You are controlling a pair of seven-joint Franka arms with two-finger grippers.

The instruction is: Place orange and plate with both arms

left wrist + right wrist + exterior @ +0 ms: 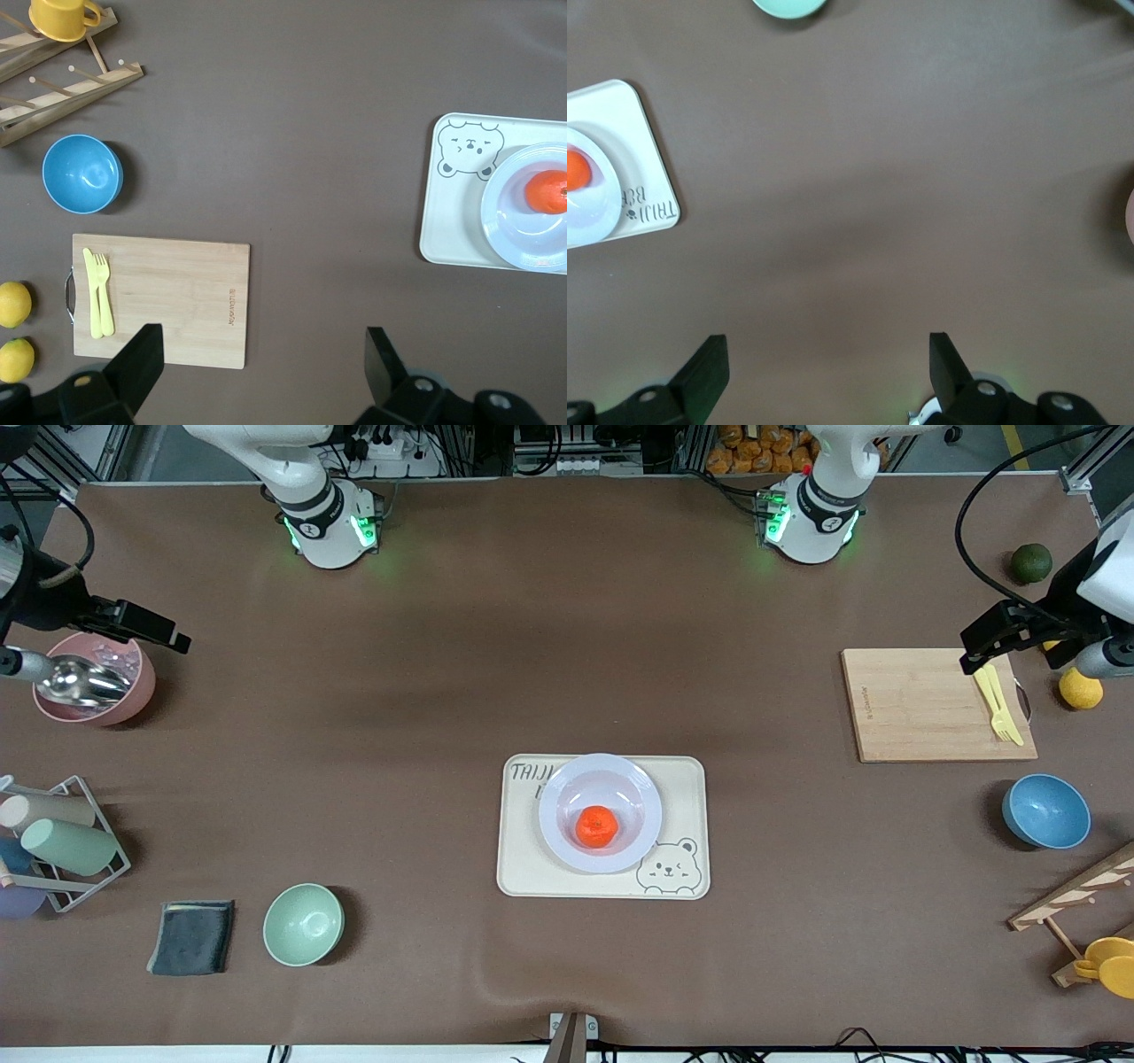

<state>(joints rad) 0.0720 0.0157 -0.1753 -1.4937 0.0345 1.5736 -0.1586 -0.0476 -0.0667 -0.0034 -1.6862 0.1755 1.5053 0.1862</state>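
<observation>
The task looks finished, as far as the frames show. The small glossy reddish-orange orange (pixel 597 826) sits in the shallow centre of the round pale lavender-white plate (pixel 561 790), and the plate rests on the cream rectangular bear tray (pixel 523 868), at the lower centre of the front view. Nothing appears left to place; I judge that only parking the arms could remain.

Both arms are drawn back at the table's ends, the left waiting and the right still moving. The left gripper (pixel 261 350) hangs over the pale wooden cutting board (pixel 912 704) at the right edge of the front view, fingers spread wide and empty. The right gripper (pixel 828 354) hangs beside the pink bowl (pixel 133 691) holding a metal scoop (pixel 80 680) at the left edge, likewise released and empty.

Counts:
- 1 orange, 1 plate, 1 tray.
- 3 bowls: 1 pink, 1 pale green (pixel 303 924), 1 blue (pixel 1046 811).
- 2 yellow lemons (pixel 15 304).
- 1 dark green round fruit (pixel 1031 562).
- 1 yellow plastic fork-and-knife pair (pixel 997 700) on the board.
- 1 dark folded cloth (pixel 191 937).
- 1 wire rack of cups (pixel 62 846).
- 1 wooden rack (pixel 1072 899) with 1 yellow mug (pixel 1107 964).
</observation>
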